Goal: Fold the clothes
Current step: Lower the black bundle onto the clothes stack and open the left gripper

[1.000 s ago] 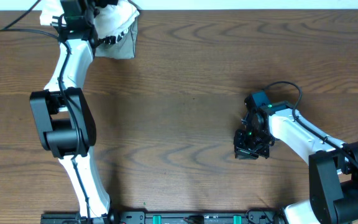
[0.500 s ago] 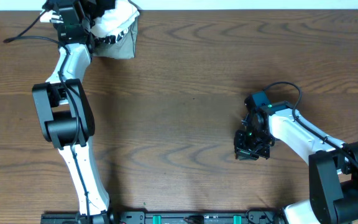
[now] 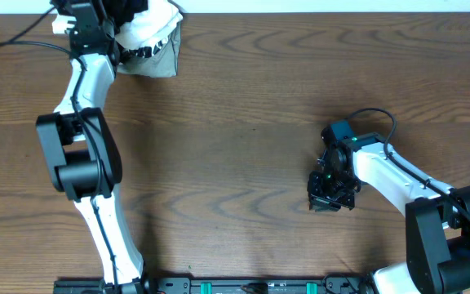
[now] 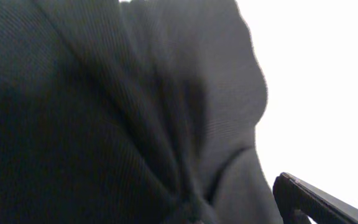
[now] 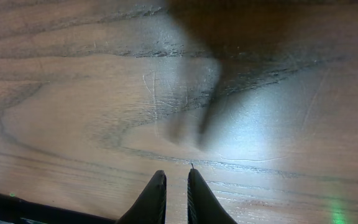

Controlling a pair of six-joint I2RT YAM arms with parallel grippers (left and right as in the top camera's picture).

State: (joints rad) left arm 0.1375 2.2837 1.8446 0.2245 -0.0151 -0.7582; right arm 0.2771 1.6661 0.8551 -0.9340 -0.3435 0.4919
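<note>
Black ribbed fabric of the clothes fills the left wrist view, bunched in folds right against the camera. One finger of my left gripper shows far out at the lower right, the other is hidden, and the jaws stand wide open around the cloth. From overhead, the left gripper reaches to the table's far left corner, where a white, grey and black pile of the clothes shows. My right gripper hovers over bare wood at mid right; its fingertips are nearly together with nothing between them.
A white-and-grey bundle with striped trim lies at the far left corner next to the left gripper. The table's far edge runs just behind it. Brown wooden tabletop lies between the two arms.
My left gripper has opened wide at the far corner, and its wrist has shifted slightly. The right arm has not moved.
</note>
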